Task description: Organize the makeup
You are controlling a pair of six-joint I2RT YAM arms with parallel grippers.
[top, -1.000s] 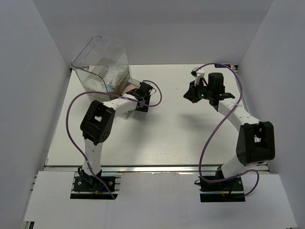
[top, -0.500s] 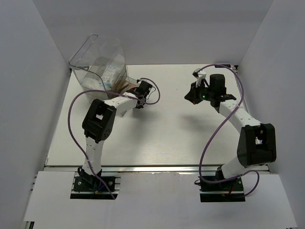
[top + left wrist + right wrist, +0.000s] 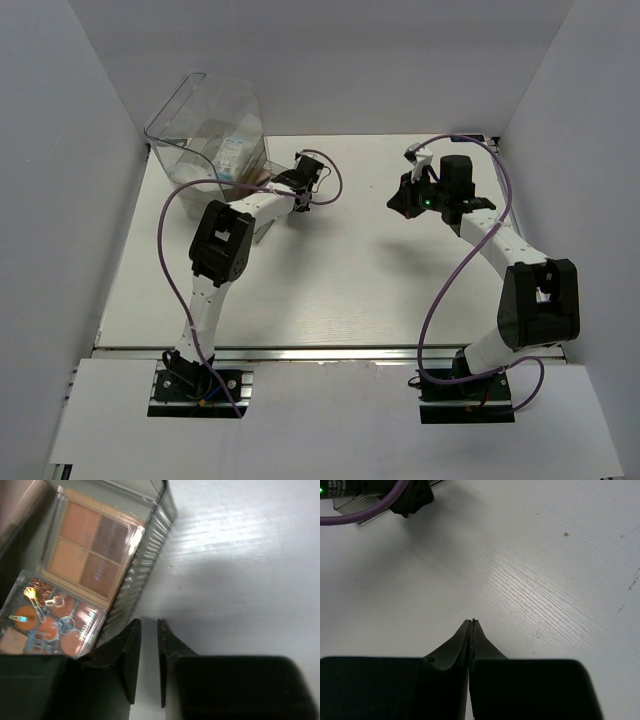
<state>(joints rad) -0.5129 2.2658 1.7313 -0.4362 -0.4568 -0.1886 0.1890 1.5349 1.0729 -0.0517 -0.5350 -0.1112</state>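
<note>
Left gripper (image 3: 148, 625) all but closed on nothing, I hung just beside the ribbed wall of the clear drawer (image 3: 145, 575) at the table's (image 3: 240, 555) far left corner, eyeshadow palettes (image 3: 95, 550) lying inside it, and judged that the next move was a square push to slide it shut.

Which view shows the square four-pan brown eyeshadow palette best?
The left wrist view: the square four-pan brown eyeshadow palette fills the upper left, beside the ribbed clear plastic wall. The top view gives only a tiny brownish patch; the right wrist view shows none.
</note>
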